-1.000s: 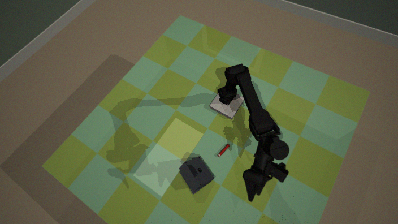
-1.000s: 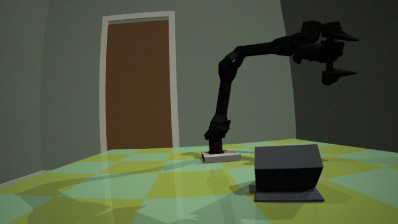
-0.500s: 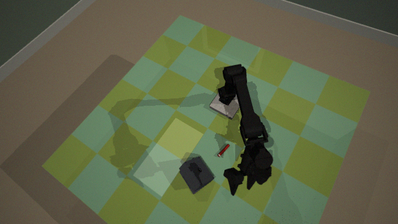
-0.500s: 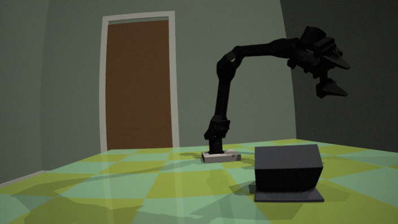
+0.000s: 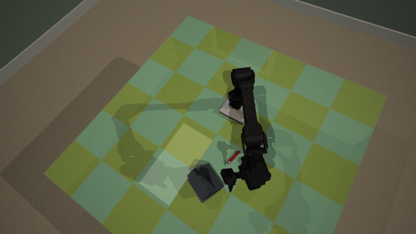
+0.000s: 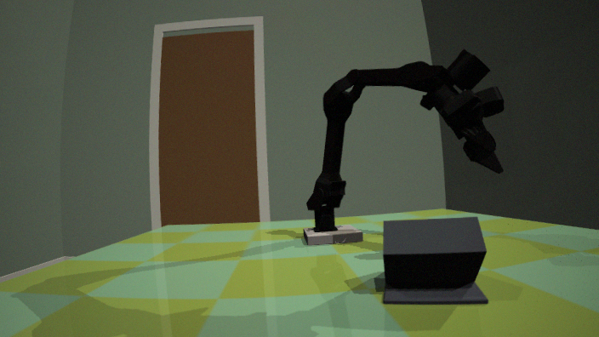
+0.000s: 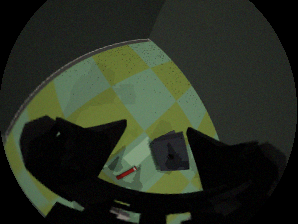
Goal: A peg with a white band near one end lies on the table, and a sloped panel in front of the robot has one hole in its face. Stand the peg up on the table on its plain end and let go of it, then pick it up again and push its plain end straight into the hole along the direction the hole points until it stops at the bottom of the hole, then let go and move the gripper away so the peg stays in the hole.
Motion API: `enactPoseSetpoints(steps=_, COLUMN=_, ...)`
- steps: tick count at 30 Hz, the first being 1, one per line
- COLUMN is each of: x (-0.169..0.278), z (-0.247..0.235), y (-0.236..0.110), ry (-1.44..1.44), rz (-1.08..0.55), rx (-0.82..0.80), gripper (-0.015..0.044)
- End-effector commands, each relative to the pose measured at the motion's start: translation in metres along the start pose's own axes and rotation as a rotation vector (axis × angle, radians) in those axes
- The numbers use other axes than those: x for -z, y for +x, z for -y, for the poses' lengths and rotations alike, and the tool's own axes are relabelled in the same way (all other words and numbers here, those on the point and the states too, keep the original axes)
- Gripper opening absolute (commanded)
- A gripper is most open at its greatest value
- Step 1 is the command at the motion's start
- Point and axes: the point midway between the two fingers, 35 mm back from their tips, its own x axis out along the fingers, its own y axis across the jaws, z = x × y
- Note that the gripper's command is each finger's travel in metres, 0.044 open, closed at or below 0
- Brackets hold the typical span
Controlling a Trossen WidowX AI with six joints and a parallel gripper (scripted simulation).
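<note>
The red peg [image 5: 234,157] lies flat on the checkered worktop [image 5: 325,88]. In the top view its long side runs from about 1 o'clock to 7 o'clock, and the white band sits at the 7 o'clock end, so the plain red end points up toward 1 o'clock. It is a thin, smooth, round stick. The sloped panel [image 5: 205,181] is a dark gray block with flat sides and one small hole [image 5: 208,177] in its tilted face. It sits near the peg, at about 8 o'clock from it. The black arm [image 5: 249,112] stands on a pale square base plate [image 5: 226,110] and bends over the peg. The end effector [image 5: 230,180] hangs above the worktop, to the right of the peg and the panel in the top view, tilted downward. Its pointed fingers are spread wide apart and hold nothing. In the wrist view the peg shows small between them.
</note>
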Motion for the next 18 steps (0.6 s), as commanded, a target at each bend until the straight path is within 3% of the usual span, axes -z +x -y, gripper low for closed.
enactPoseSetpoints(steps=1, x=0.020, z=-0.001, y=0.005, ry=0.097, rz=-0.064, rx=-0.035, gripper=0.0440)
enactPoseSetpoints(steps=18, x=0.101, z=-0.003, y=0.014, ry=0.537, rz=-0.365, rx=-0.109, gripper=0.0440)
